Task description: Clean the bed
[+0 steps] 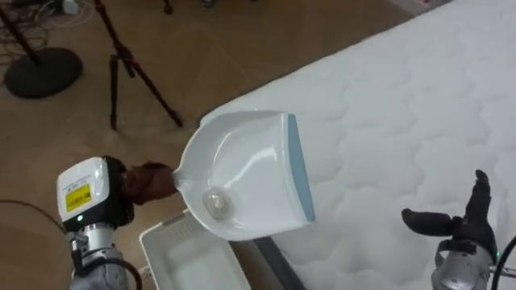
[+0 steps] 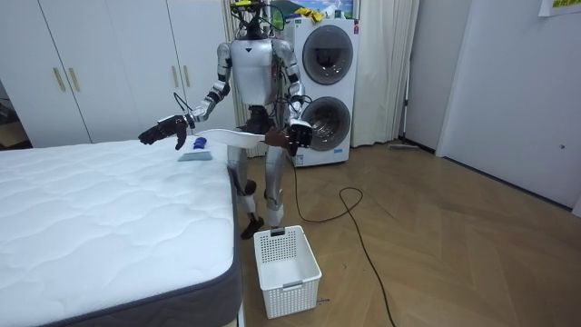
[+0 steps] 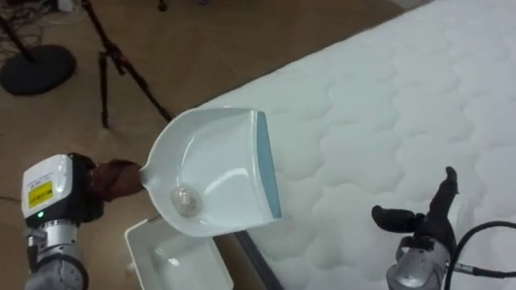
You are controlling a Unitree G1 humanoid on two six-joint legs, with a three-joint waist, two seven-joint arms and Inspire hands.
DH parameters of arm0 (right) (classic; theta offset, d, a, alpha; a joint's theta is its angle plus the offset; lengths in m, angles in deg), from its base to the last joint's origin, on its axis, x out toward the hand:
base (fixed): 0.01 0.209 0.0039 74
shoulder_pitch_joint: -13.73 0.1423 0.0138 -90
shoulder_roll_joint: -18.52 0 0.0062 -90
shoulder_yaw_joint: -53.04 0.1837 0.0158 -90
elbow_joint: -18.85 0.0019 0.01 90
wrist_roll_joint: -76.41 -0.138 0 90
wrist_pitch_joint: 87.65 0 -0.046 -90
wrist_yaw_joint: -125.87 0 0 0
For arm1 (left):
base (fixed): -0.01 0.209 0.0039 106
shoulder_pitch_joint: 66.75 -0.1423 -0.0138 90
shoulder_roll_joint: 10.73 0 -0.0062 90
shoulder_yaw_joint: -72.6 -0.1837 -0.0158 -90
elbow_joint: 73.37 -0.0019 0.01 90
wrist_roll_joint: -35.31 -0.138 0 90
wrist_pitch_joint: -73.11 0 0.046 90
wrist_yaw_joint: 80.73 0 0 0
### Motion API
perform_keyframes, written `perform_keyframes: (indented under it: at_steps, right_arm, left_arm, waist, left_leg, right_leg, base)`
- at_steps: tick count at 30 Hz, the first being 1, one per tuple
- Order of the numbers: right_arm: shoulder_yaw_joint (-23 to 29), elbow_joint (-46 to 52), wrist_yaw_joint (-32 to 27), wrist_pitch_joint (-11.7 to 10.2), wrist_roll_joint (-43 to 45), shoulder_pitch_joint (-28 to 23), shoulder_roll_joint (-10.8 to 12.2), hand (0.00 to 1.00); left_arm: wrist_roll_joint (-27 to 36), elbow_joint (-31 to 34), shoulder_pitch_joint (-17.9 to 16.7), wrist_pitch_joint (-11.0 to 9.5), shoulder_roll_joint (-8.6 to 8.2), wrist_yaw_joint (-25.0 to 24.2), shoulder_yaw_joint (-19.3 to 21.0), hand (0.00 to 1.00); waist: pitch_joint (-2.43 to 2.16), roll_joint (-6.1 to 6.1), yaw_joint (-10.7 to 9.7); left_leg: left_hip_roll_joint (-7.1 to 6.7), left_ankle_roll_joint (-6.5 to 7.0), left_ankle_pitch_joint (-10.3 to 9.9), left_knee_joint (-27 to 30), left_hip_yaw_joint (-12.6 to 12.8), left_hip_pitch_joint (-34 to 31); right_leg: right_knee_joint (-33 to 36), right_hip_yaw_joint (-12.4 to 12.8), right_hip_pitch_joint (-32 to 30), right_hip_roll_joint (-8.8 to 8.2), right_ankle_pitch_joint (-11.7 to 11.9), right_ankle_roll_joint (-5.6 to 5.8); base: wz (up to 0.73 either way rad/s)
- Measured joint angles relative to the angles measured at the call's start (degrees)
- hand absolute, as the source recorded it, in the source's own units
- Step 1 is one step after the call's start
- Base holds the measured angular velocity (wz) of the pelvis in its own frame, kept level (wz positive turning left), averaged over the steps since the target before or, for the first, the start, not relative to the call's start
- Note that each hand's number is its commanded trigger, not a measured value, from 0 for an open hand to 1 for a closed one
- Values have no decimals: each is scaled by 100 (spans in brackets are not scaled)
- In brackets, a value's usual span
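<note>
Two robot hands are yours to mind. Your left robot hand (image 1: pixel 147 182) is clamped round the handle of the white plastic dustpan with the pale blue lip (image 1: pixel 242 173). It holds the pan in the air over the bed's edge, with the lip above the mattress. Your right robot hand (image 1: pixel 463 221) hangs over the bed's white quilted mattress (image 1: pixel 403 105) with fingers straight and thumb spread, holding nothing.

One small crumpled clear scrap (image 1: pixel 216 203) lies inside the pan at the handle end. Beside the bed, on the wooden floor (image 1: pixel 242 56), a white slatted plastic basket (image 1: pixel 189 258) stands under the raised pan.

By my reading you are at the emptying step: the scrap is gathered, the pan is raised, and the basket waits below. The next move calls for you to centre the pan over the basket's opening and lower it. Then tip the lip downward so the scrap slides the pan's whole length and drops inside. It looks light, so tip slowly and close to the rim, or it may drift past onto the floor. Your right robot hand can stay where it is.

Counted: one dustpan, one scrap, one basket, one bed. Farther from the bed stand one dark tripod (image 1: pixel 129 64) and one round dark stand base (image 1: pixel 40 71).
</note>
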Motion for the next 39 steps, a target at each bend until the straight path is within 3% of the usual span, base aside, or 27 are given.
perform_keyframes:
  at_steps: [4,9,11,12,13,14,15,16,17,18,19,20,21,23,26,30,33,36,38,39]
  right_arm:
    - [6,117,116,-11,-155,-14,-2,0]
    - [37,265,234,-220,-166,-36,-1,0]
    - [72,264,216,-262,-139,-37,3,0]
    - [97,261,210,-263,-141,-36,2,0]
    - [165,260,184,-267,-154,-57,20,0]
    - [178,252,103,-271,-181,-134,42,0]
    - [174,245,81,-270,-192,-162,56,0]
    - [170,240,83,-272,-208,-166,70,0]
    - [171,233,85,-271,-220,-173,77,0]
    - [174,230,87,-271,-225,-190,78,0]
    - [214,221,87,-279,-198,-189,84,0]
    - [207,179,97,-301,-189,-107,90,0]
    - [188,135,114,-314,-189,-65,100,0]
    - [193,115,223,-315,-189,-150,171,0]
    - [242,68,210,-330,-174,-86,170,0]
    - [207,-9,229,-331,-171,-22,173,0]
    - [164,-49,236,-330,-169,-18,173,0]
    - [177,-222,325,-329,-163,-67,171,0]
    - [169,-223,411,-326,-164,-104,173,0]
    - [167,-223,423,-325,-165,-105,175,0]
  left_arm:
    - [-5,0,-39,1,30,-37,10,100]
    - [-51,3,-156,5,27,-280,16,100]
    - [-59,7,-151,4,0,-284,15,100]
    - [-60,8,-148,2,-22,-292,15,100]
    - [-57,14,-131,-12,-48,-350,8,100]
    - [-55,5,-126,-28,-49,-401,-20,100]
    - [-53,-10,-134,-31,-52,-401,-23,100]
    - [-41,-34,-205,-12,-63,-401,-23,100]
    - [-38,-37,-262,0,-55,-406,-23,100]
    - [-36,-47,-263,1,-49,-412,-22,100]
    - [-22,-51,-219,-25,-30,-413,-4,100]
    - [0,-84,-174,-50,16,-415,28,100]
    - [20,-104,-171,-44,23,-420,41,100]
    - [6,-124,-184,-23,61,-481,19,100]
    - [-41,-123,-177,-48,63,-484,26,100]
    - [-39,-122,-174,-48,68,-487,45,100]
    - [-34,-120,-161,-104,111,-508,66,100]
    - [-31,-115,-141,-176,189,-549,79,100]
    - [-29,-114,-93,-177,189,-578,78,100]
    - [-28,-114,-81,-177,194,-604,80,100]
  waist:
    - [-39,-290,204]
    - [-46,-304,290]
    - [-26,-225,196]
    - [-9,-186,120]
    - [37,-83,-49]
    - [45,-41,-153]
    - [52,-45,-139]
    - [51,-32,-69]
    - [26,-67,-85]
    - [15,-128,-180]
    - [-4,-226,-287]
    - [19,-126,-118]
    - [41,-76,-35]
    - [6,-130,-47]
    - [4,-135,11]
    - [24,-93,109]
    - [50,3,168]
    - [33,66,90]
    - [47,129,39]
    - [49,135,10]
  left_leg:
    - [-151,-81,60,-33,-359,-6]
    - [-288,-80,61,141,-763,-80]
    - [-363,-34,119,264,-906,-288]
    - [-323,20,153,285,-717,-357]
    - [50,99,139,330,385,-543]
    - [390,138,-12,436,1471,-615]
    - [463,32,-109,477,1720,-635]
    - [386,-223,-225,501,1699,-605]
    - [151,-422,-113,199,1526,-482]
    - [12,-617,10,-35,1417,-388]
    - [155,-281,-94,307,1684,-386]
    - [535,-146,-642,898,1658,-466]
    - [539,28,-753,1032,1565,-466]
    - [367,216,-724,849,1286,-309]
    - [248,300,-668,729,1165,-220]
    - [220,324,-680,758,1087,-250]
    - [225,371,-754,879,981,-252]
    - [124,391,-808,927,688,-179]
    - [82,386,-801,932,517,-187]
    - [60,382,-795,936,447,-186]
  right_leg:
    - [-72,-51,17,13,-74,16]
    - [-227,-163,189,128,-33,-51]
    - [-283,-585,281,112,-25,-61]
    - [-317,-766,312,50,-26,-65]
    - [-396,-1178,397,24,-75,-57]
    - [-223,-1431,384,-36,-245,-57]
    - [-84,-1455,349,-95,-330,-43]
    - [68,-1495,313,-191,-425,30]
    - [-5,-1496,343,-221,-432,40]
    - [-139,-1434,382,-283,-385,-15]
    - [-137,-1485,376,-418,-342,57]
    - [291,-1516,320,-415,-532,150]
    - [491,-1481,256,-399,-596,198]
    - [551,-1333,251,-415,-546,213]
    - [551,-1063,269,-383,-491,251]
    - [737,-1069,252,-420,-494,258]
    - [1393,-1040,46,-519,-485,271]
    - [1899,-574,-284,-576,-520,344]
    - [2026,-127,-820,-588,-529,336]
    - [1965,-76,-921,-580,-524,344]
  base:
    - [44]
    - [46]
    - [78]
    - [119]
    - [129]
    - [118]
    - [60]
    - [29]
    - [51]
    - [88]
    - [50]
    - [10]
    - [-28]
    - [34]
    - [35]
    - [18]
    - [22]
    - [40]
    - [41]
    - [58]
